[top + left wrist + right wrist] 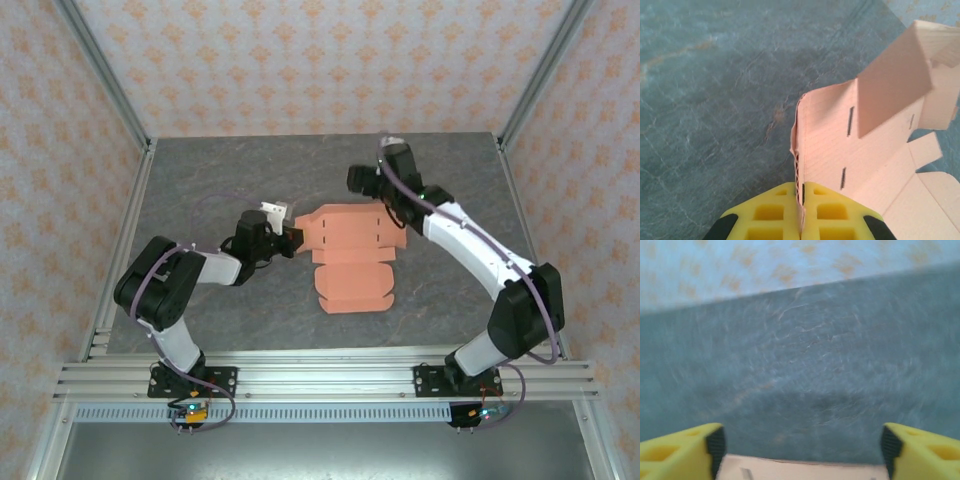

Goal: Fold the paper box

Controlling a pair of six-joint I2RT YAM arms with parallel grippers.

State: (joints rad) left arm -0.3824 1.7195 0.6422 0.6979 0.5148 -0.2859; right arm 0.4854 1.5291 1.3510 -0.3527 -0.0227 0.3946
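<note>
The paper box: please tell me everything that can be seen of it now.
The paper box is a salmon-orange die-cut sheet of thin corrugated card, with several flaps, tabs and narrow slots. It is unfolded and lies mostly flat on the grey table, near its middle; the left wrist view shows one panel standing up. The left hand is shut on its left edge. The right hand is open, over its far right edge; contact cannot be judged.
</note>
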